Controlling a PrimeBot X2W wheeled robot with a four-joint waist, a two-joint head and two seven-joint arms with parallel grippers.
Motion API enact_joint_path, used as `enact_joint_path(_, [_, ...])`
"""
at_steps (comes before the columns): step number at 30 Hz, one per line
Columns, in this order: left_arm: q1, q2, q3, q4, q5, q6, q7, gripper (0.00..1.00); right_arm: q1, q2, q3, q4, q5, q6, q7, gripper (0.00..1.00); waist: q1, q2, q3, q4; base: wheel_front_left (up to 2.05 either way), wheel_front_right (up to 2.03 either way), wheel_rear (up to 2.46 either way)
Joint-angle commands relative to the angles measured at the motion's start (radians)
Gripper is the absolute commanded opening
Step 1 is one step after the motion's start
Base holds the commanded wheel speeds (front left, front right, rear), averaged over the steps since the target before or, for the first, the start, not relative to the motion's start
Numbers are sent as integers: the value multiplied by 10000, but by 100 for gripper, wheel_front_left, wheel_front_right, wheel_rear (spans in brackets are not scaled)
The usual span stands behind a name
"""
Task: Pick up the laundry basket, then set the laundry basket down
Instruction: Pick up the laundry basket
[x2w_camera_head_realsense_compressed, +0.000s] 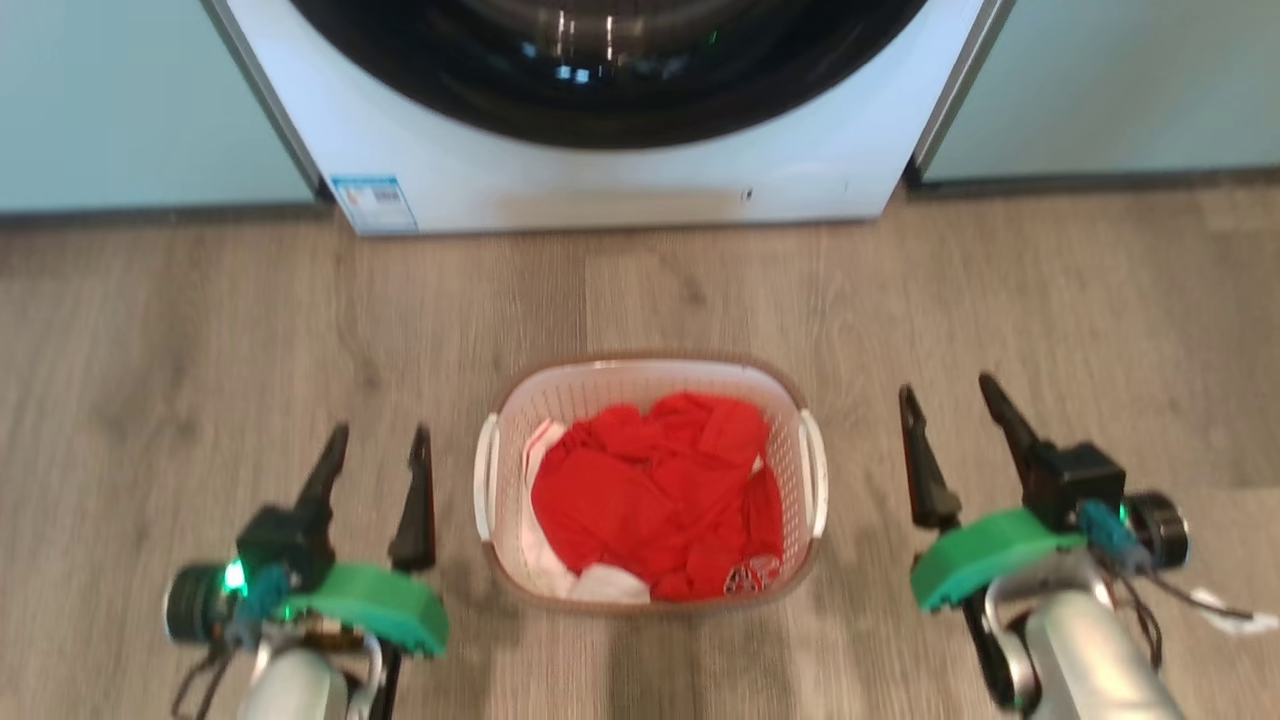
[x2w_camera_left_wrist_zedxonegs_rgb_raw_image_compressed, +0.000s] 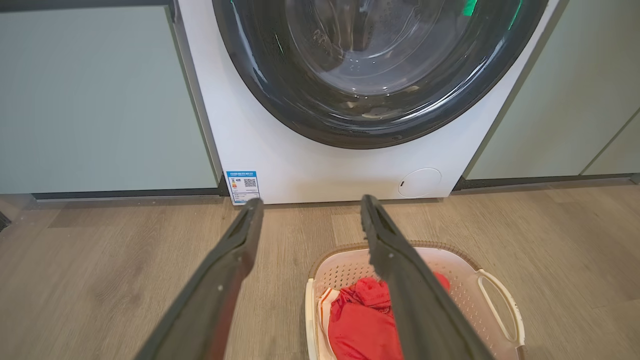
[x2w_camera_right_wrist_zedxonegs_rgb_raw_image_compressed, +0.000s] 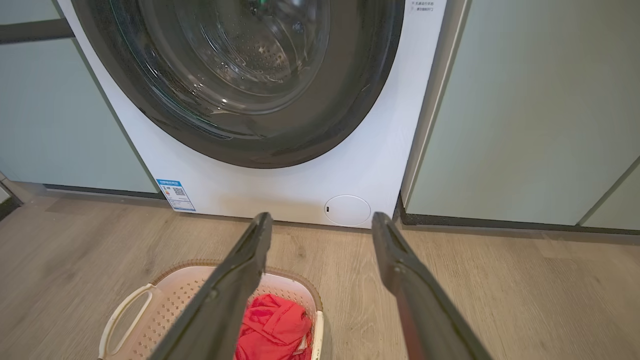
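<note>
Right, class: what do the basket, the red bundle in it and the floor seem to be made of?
Basket: likely moulded plastic, matt white, its walls pierced with small holes, brown rim. Red bundle: soft cloth, crumpled in folds. Floor: wood-grain planks, matt; real wood or laminate cannot be told.

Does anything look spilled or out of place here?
Nothing stands out. The laundry basket sits upright on the floor before the washing machine, red clothes inside, with the left gripper and right gripper open on either side, touching nothing.

Floor (x2w_camera_head_realsense_compressed: 200, 330) free L & R of laundry basket (x2w_camera_head_realsense_compressed: 610, 392); washer (x2w_camera_head_realsense_compressed: 620, 185) blocks beyond.
</note>
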Motion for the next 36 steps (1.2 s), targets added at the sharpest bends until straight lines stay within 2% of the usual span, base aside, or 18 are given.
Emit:
enact_joint_path(1, [-590, 80, 215, -182, -87, 27, -95, 100, -535, -95, 205, -215, -152, 27, -134, 100, -1, 0, 703, 63, 0, 0, 0])
enact_joint_path(10, [-2152, 80, -37, 703, -642, -14, -95, 100, -1954, -95, -90, 306, -450, 27, -134, 100, -1, 0, 2498, 207, 0, 0, 0])
enact_joint_path(24, [-5023, 80, -798, 3261, -1548, -35, -95, 100, -4110, -95, -551, 2310, -548, 27, -134, 100, -1, 0, 5441, 613, 0, 0, 0])
enact_joint_path(36, [-6175, 80, -1912, 5139, -2184, -146, -95, 100, -4714, -95, -831, 3685, -644, 27, -134, 100, -1, 0, 6532, 963, 0, 0, 0])
